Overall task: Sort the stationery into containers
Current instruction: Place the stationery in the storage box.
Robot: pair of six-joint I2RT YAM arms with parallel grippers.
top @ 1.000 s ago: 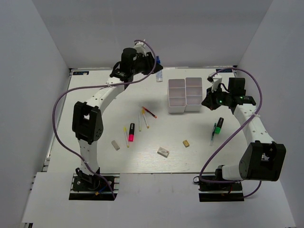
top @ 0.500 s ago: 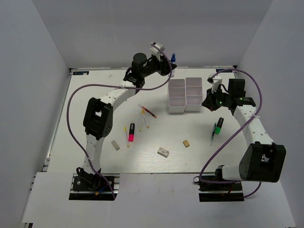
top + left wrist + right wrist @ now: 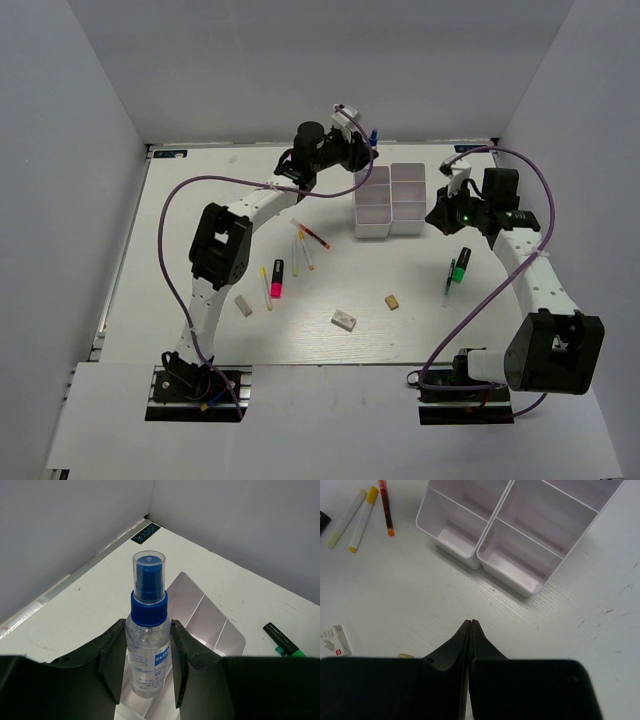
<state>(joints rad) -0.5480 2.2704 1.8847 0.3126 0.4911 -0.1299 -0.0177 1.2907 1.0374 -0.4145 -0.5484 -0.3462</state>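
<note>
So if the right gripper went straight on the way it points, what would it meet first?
Probably the near wall of the white plastic bins, though the right gripper may touch bare white table first; depth is unclear.

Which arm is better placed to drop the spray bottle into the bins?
Left. The left tool grips the bottle above the bins; the right tool is shut and empty beside them.
</note>
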